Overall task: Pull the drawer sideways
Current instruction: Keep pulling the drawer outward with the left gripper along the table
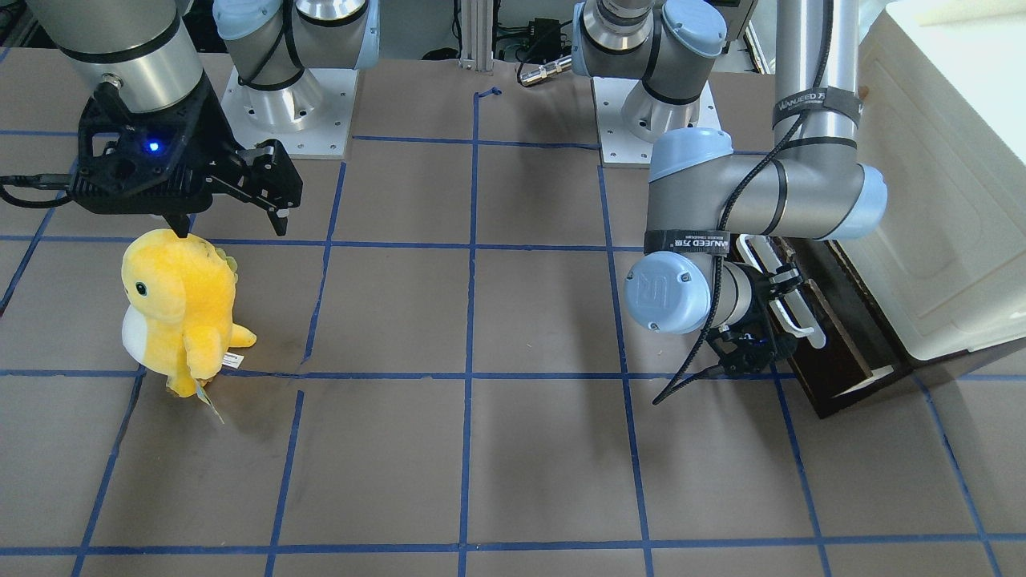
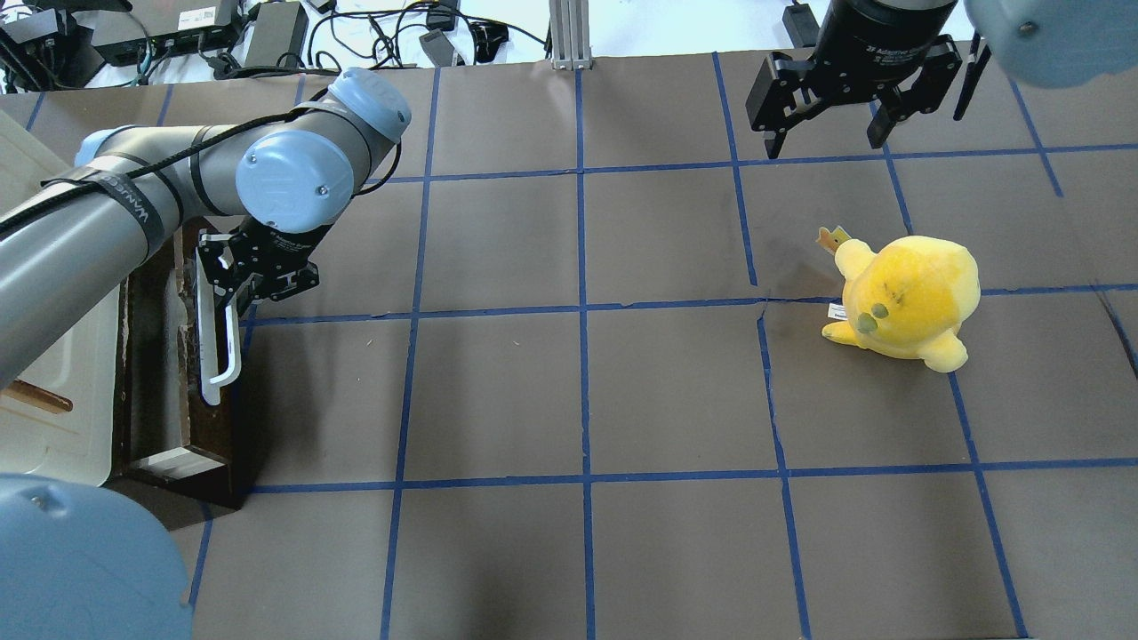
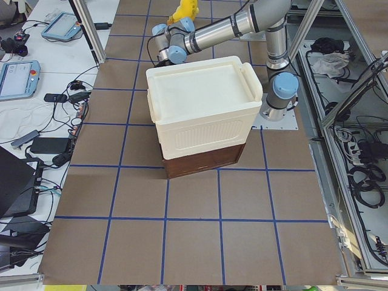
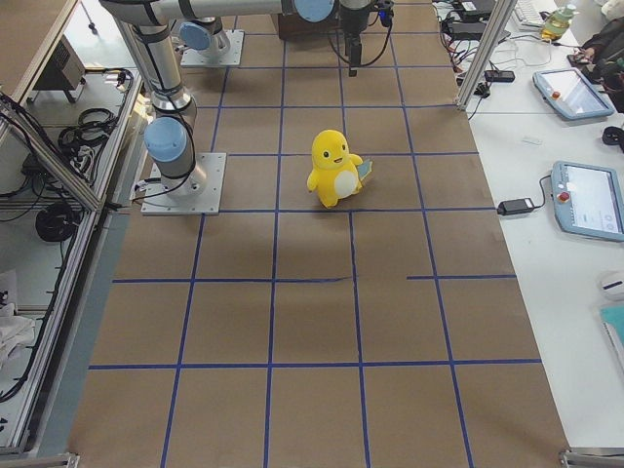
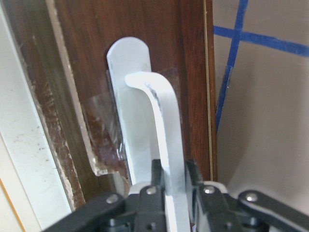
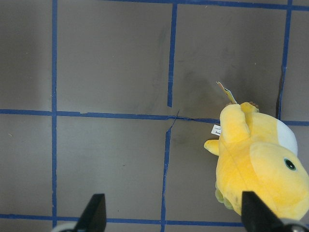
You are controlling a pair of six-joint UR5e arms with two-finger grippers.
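The dark brown drawer (image 2: 182,400) sits at the table's left edge under a cream-white cabinet (image 2: 62,364) and stands partly out of it; it also shows in the front view (image 1: 842,336). Its long white bar handle (image 2: 216,356) runs along its front. My left gripper (image 2: 233,298) is shut on this handle (image 5: 161,121) near its middle, fingers (image 5: 195,176) on both sides of the bar. In the front view the left gripper (image 1: 784,282) clamps the handle (image 1: 797,316). My right gripper (image 2: 827,142) is open and empty, above the table at the far right.
A yellow plush toy (image 2: 907,298) stands on the brown paper table, just in front of the right gripper (image 1: 231,220); it shows in the right wrist view (image 6: 260,164). The cabinet (image 3: 200,103) stands above the drawer (image 3: 203,162). Blue tape lines grid the table.
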